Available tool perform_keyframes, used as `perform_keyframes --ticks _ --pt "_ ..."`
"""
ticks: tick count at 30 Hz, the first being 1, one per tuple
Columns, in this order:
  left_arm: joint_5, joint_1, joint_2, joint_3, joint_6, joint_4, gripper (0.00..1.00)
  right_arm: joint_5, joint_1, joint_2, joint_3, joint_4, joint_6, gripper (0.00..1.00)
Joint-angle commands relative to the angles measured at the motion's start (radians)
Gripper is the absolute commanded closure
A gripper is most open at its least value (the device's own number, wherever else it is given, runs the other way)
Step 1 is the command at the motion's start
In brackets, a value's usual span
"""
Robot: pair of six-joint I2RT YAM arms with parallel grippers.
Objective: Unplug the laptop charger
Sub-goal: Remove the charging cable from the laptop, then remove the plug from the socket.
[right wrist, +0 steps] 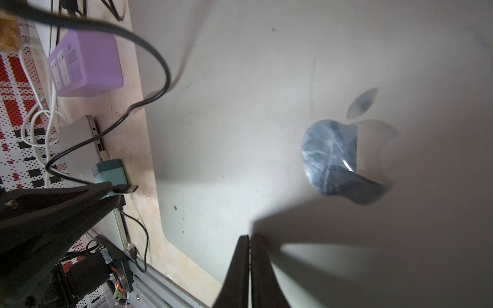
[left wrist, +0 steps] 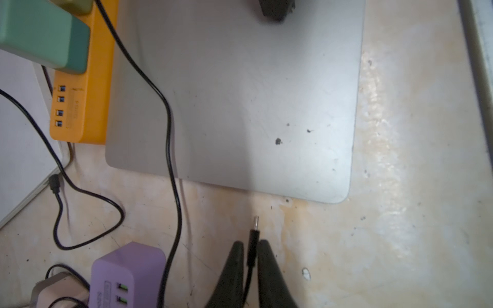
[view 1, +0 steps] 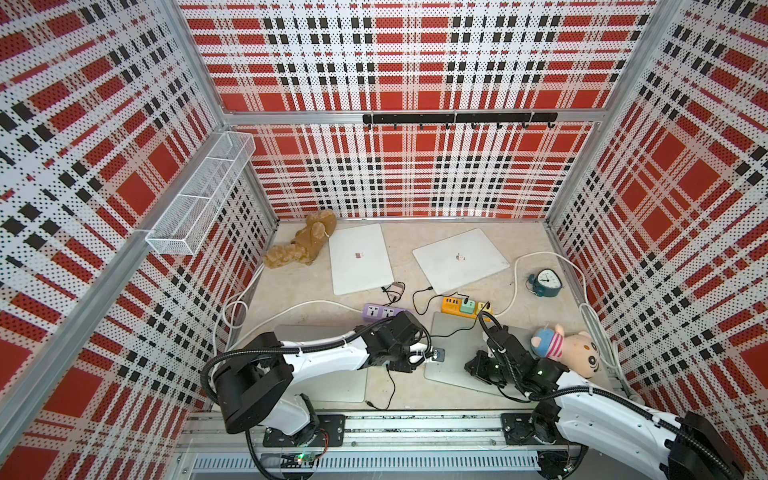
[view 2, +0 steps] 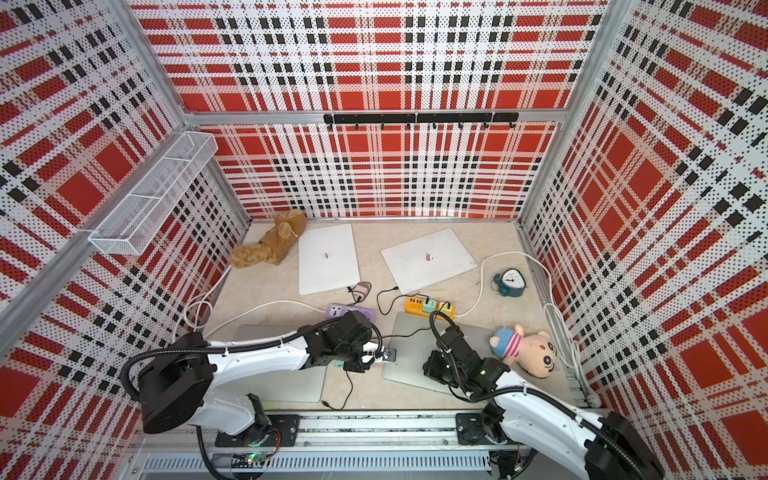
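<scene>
One charger plug (left wrist: 254,236) is pinched in the narrow jaws of the left gripper (left wrist: 250,242), out of its port and just off the edge of the grey laptop (left wrist: 240,93), above the table (left wrist: 400,240). Over that lid, the right gripper (right wrist: 249,236) has its fingers pressed together.

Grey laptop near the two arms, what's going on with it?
Its charger is being unplugged. The left tool pinches the black charger plug, which is already out and held just off the edge of the grey laptop. The right tool is closed over the laptop's lid, apparently steadying it.
</scene>
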Motion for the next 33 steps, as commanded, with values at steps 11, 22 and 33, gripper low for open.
perform_keyframes --ticks 11,22,33 --pt "0.103 0.041 -0.114 0.02 -0.198 0.105 0.58 0.238 0.005 -0.034 0.189 -0.297 -0.039 0.91" --pt "0.029 0.101 0.06 0.233 -0.8 0.167 0.7 0.526 -0.008 0.064 0.414 -0.515 -0.08 0.77" --pt "0.116 0.153 0.31 0.405 -1.212 0.166 1.0 0.438 -0.162 0.158 0.448 -0.395 -0.248 0.7"
